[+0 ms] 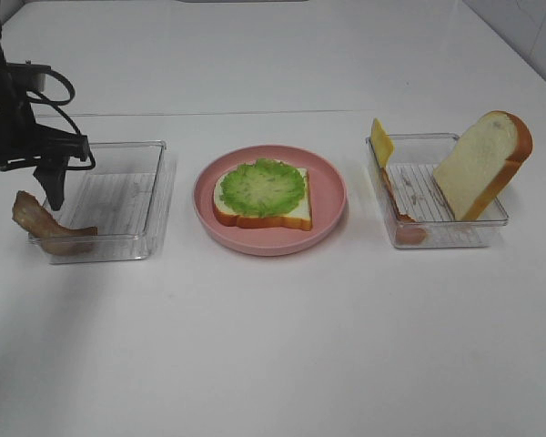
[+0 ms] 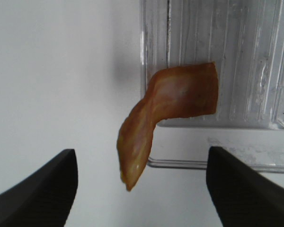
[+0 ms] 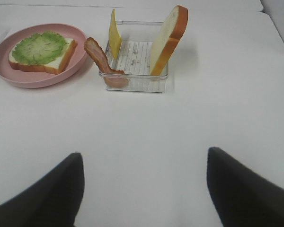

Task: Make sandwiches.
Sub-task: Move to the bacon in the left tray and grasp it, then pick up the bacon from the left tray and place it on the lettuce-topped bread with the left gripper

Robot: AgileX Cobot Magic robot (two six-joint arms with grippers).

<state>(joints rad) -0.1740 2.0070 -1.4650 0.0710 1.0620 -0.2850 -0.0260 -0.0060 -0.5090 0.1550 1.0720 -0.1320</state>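
Three things sit in a row on the table [image 1: 273, 355]: left tray [image 1: 118, 196], plate [image 1: 271, 246] in the middle, right tray [image 1: 428, 196]. On the plate a bread slice [image 1: 300, 211] lies flat with lettuce [image 1: 262, 187] on top. One bacon strip [image 1: 50, 232] hangs over the left tray's front-left corner, half in, half out. In the right tray, a second bread slice [image 1: 482, 162] leans on the right wall, a cheese slice [image 1: 381, 142] stands at the back-left corner, and another bacon strip [image 1: 405, 223] runs along the left wall.

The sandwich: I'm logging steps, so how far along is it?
Done: bread and lettuce on the plate. In hand: the open left tool hovers over bacon draped on a tray edge, ungripped. Left: bacon, then the other tray's cheese and upright slice.
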